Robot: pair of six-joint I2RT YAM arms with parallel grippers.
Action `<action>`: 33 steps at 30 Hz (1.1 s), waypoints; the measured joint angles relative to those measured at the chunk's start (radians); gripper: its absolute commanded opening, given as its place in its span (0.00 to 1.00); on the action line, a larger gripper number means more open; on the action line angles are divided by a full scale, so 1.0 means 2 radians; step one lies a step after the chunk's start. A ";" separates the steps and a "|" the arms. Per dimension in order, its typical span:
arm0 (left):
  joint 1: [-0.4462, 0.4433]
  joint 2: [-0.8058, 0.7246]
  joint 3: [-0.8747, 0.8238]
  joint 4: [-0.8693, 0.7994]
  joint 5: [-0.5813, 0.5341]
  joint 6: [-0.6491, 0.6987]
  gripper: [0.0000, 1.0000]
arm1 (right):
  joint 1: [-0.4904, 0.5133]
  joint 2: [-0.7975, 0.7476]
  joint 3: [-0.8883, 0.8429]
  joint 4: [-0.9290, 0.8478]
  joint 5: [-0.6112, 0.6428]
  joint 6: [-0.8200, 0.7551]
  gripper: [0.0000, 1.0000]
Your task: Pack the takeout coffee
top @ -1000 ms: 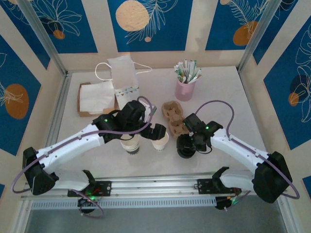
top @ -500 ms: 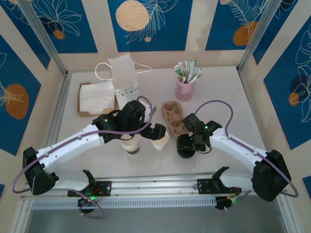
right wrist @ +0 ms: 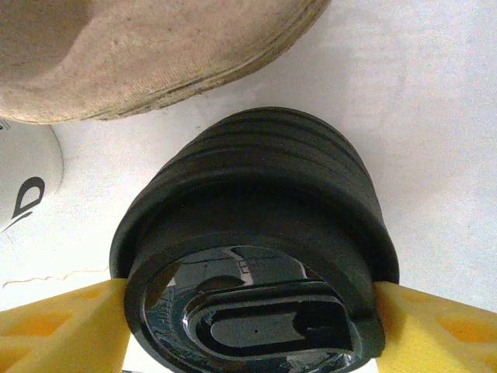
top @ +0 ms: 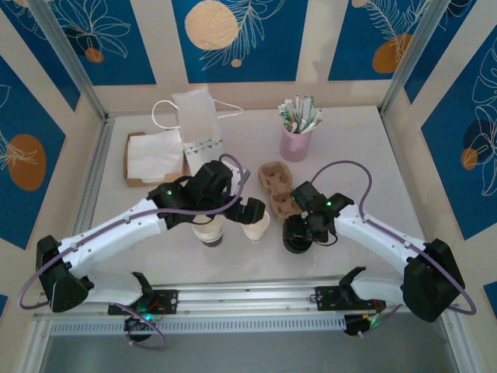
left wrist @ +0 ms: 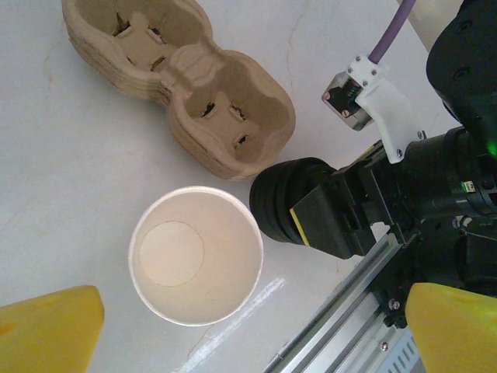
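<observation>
We are looking at the coffee cup (left wrist: 194, 264). It is standing upright on the table near the front edge, and it is wearing no lid yet. We are guessing it is light and a bit soft, because it is thin paper and is looking empty inside. A hard squeeze is likely to bend it. So we are thinking of holding it gently around the middle of its wall, not by the thin rim.

The left gripper (left wrist: 248, 330) is hanging over the cup with its fingers spread wide, one on each side, touching nothing. The right gripper (right wrist: 248, 330) is sitting around the pile of black lids (right wrist: 256, 194), with a finger close against each side of the top lid. We cannot tell if it is squeezing. The lids are looking shiny, so maybe slippery.

In the top view, going from the cup:
- The lid pile is sitting at 3 o'clock, just beside.
- The cup carrier (left wrist: 225, 116) is lying at 1 o'clock, near.
- The stack of cups (top: 208, 231) is standing at 9 o'clock, close.
- The paper bag (top: 196, 116) is standing at 11 o'clock, well apart.
- The front rail (top: 256, 295) is running along at 6 o'clock.

The sides are crowded, so straight up is looking like the most open way.
</observation>
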 measured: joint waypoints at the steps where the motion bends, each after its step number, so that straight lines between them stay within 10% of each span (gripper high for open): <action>1: 0.000 0.000 0.000 0.000 0.000 0.000 1.00 | 0.000 0.000 0.000 -0.001 0.000 0.000 0.72; 33: 0.000 0.000 -0.001 0.000 -0.002 0.000 1.00 | 0.000 -0.014 0.015 -0.037 0.005 -0.002 0.82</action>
